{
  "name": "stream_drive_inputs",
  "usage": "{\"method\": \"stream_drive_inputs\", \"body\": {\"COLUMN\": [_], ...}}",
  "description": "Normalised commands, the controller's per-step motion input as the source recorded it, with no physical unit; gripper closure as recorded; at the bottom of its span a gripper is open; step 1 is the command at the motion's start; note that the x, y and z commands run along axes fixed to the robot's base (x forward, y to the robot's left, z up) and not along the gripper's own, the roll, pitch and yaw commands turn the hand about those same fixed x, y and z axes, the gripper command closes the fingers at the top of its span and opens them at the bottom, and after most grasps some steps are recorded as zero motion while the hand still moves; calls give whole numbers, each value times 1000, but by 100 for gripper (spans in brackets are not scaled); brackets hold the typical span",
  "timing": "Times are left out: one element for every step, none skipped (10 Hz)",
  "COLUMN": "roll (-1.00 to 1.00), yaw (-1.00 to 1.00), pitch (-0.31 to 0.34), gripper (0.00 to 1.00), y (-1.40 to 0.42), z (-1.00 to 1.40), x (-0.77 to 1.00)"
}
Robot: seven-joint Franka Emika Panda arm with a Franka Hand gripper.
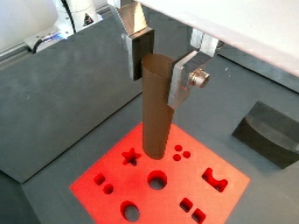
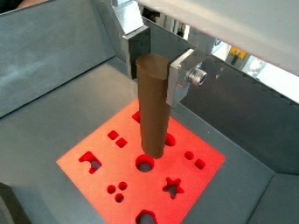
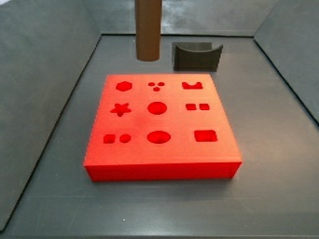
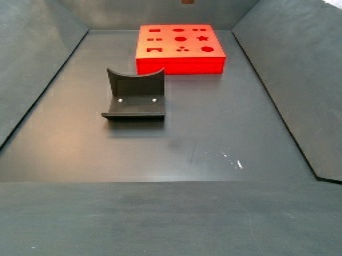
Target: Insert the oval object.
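Clearly, the tool (image 1: 162,68) pinches the oval object (image 1: 156,105) near its top between its silver fingers (image 1: 186,79) and holds it upright above the red block (image 1: 158,179). In a side view the rod's lower end hangs over the far edge of the block, and to the right stands the dark curved block (image 3: 197,56) on the grey desk (image 3: 162,201).

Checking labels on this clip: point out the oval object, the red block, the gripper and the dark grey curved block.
oval object (image 1: 156,105): wrist view, mid-shaft, held between the fingers.
red block (image 3: 174,123): side view, bare top face between holes.
gripper (image 2: 159,68): wrist view, between fingertips, shut on the rod's top.
dark grey curved block (image 4: 135,97): side view, inner face.
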Motion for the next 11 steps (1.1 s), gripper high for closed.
{"method": "stream_drive_inputs", "body": {"roll": [0,0,0,0,0,6,291,306,270,260,246], "yaw": [0,0,0,0,0,0,60,54,80,94,117], "pitch": [17,24,23,27,0,-11,-19,-9,0,0,0], "gripper": [100,100,100,100,100,100,100,100,100,100,100], "y": [0,0,0,0,0,-191,-709,-683,-660,-643,-609], "z": [-117,-120,-120,-97,0,-106,-223,-220,-191,-189,-174], "x": [0,0,0,0,26,14,234,306,369,397,437]}}
